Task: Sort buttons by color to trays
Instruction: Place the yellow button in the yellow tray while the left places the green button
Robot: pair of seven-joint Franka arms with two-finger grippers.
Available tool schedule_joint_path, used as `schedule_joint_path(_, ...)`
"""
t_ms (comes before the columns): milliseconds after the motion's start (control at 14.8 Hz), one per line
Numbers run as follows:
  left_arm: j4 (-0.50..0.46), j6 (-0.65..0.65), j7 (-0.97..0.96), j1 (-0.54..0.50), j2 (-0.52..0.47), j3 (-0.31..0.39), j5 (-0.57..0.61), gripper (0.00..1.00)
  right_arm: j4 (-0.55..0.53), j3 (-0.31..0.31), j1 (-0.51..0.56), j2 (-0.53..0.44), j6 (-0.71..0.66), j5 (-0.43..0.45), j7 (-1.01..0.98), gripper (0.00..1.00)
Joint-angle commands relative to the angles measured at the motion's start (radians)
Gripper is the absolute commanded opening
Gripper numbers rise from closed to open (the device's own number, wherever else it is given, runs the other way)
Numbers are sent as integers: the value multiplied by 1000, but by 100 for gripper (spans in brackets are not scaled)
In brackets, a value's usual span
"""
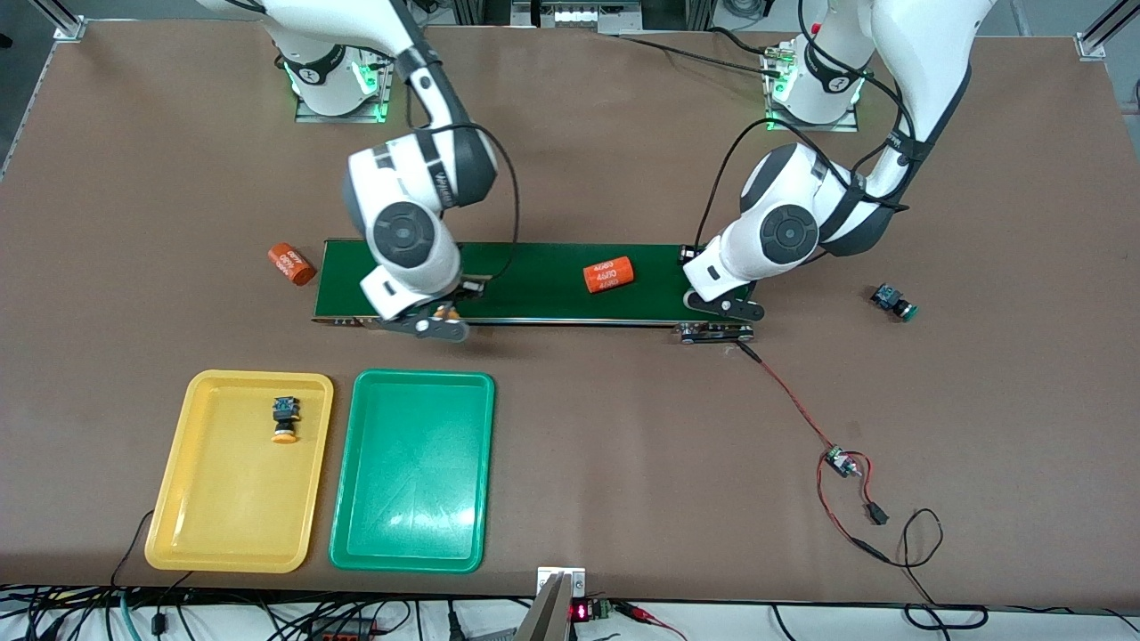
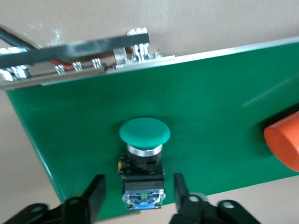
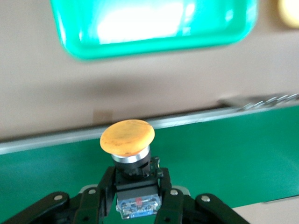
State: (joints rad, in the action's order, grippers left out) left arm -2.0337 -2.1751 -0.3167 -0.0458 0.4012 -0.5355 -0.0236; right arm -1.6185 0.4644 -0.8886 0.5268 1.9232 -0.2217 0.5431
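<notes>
My right gripper (image 1: 438, 322) is over the conveyor belt's (image 1: 534, 283) end toward the right arm, shut on a yellow-orange button (image 3: 127, 137), gripping its black body (image 3: 138, 186). My left gripper (image 1: 718, 319) is over the belt's other end, open. Its fingers (image 2: 96, 192) stand on either side of a green button (image 2: 144, 148) lying on the belt, with gaps. A second yellow-orange button (image 1: 285, 418) lies in the yellow tray (image 1: 223, 499). The green tray (image 1: 410, 463) beside it holds nothing. A second green button (image 1: 893, 303) lies on the table toward the left arm's end.
One orange cylinder (image 1: 607, 274) lies on the belt between the grippers, also in the left wrist view (image 2: 285, 144). Another (image 1: 291, 264) lies on the table off the belt's end toward the right arm. A red-and-black wire with a small board (image 1: 842, 461) runs from the belt toward the front camera.
</notes>
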Motion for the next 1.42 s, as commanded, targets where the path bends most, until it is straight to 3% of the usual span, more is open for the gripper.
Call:
schedule_joint_path(0, 3, 14, -2, -26, -88, 18, -22, 100, 69, 28, 83, 30, -29, 2, -8, 0)
schedule_joint_path(135, 3, 44, -2, -40, -142, 58, -22, 100, 72, 30, 158, 55, -24, 40, -44, 0)
schedule_joint_path(271, 4, 109, 2, -42, -162, 156, -15, 100, 87, 28, 227, 79, -16, 57, -134, 0)
schedule_joint_path(610, -6, 117, 2, -54, -131, 423, -7, 100, 156, 30, 393, 173, 49, 61, -392, 0)
schedule_joint_path(745, -8, 106, -8, -55, -114, 486, -7, 100, 199, 28, 462, 217, 92, 61, -495, 0)
schedule_joint_path(1084, -14, 37, -120, -54, -4, 589, -6, 100, 293, 30, 539, 337, 209, 61, -601, 0)
schedule_joint_path(1355, -114, -121, -114, -54, 19, 600, -4, 100, 289, 25, 562, 363, 238, 50, -601, 0)
